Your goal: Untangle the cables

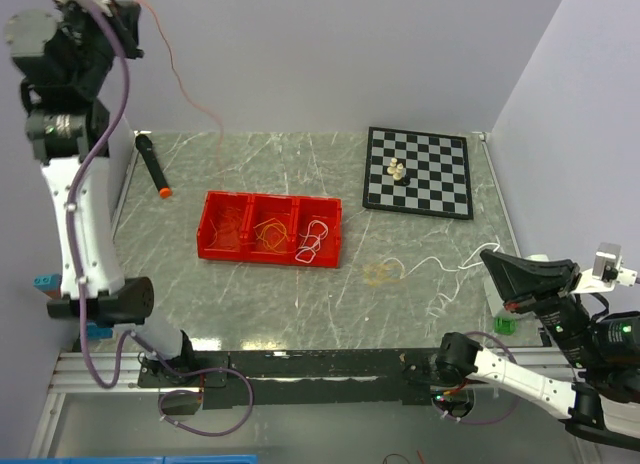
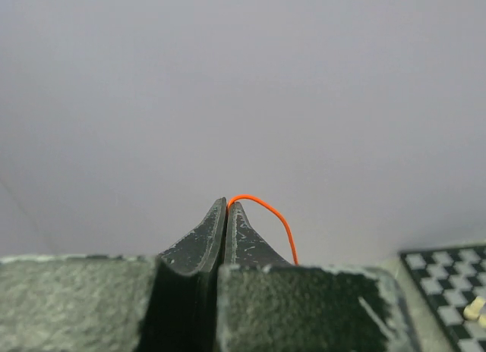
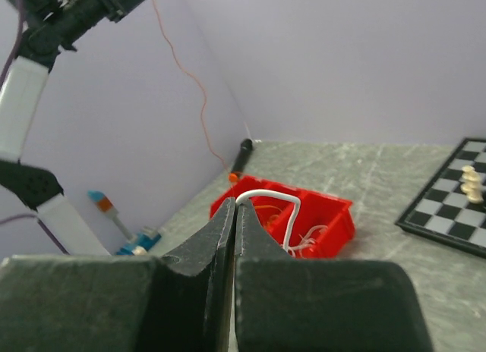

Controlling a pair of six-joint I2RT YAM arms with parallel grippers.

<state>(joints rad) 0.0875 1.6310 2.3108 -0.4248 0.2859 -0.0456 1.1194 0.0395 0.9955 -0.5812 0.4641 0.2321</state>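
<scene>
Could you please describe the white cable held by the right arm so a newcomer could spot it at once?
Find the chessboard at the far right of the table. On the bare marble in front of it a white cable snakes to the right gripper, whose jaws are shut on it. Unlike the white clump in the red tray, it lies outside the tray.

Tray [image 1: 270,196]: red moulded plastic; I note a light gloss on its rims. Table [image 1: 250,304] under the tray: grey veined stone-look surface, smooth, with a faint sheen. Board [image 1: 440,189] right of the tray: smooth chequered face, low gloss. Marker [image 1: 150,162] left of the tray: black plastic, matt. Left fingers [image 2: 203,242] and right fingers [image 3: 206,242]: black, matt and rough; I see pale scuffs on both. Orange cable [image 2: 262,203] and white cable [image 3: 269,192]: smooth plastic sheath, the white one slightly glossy.
</scene>
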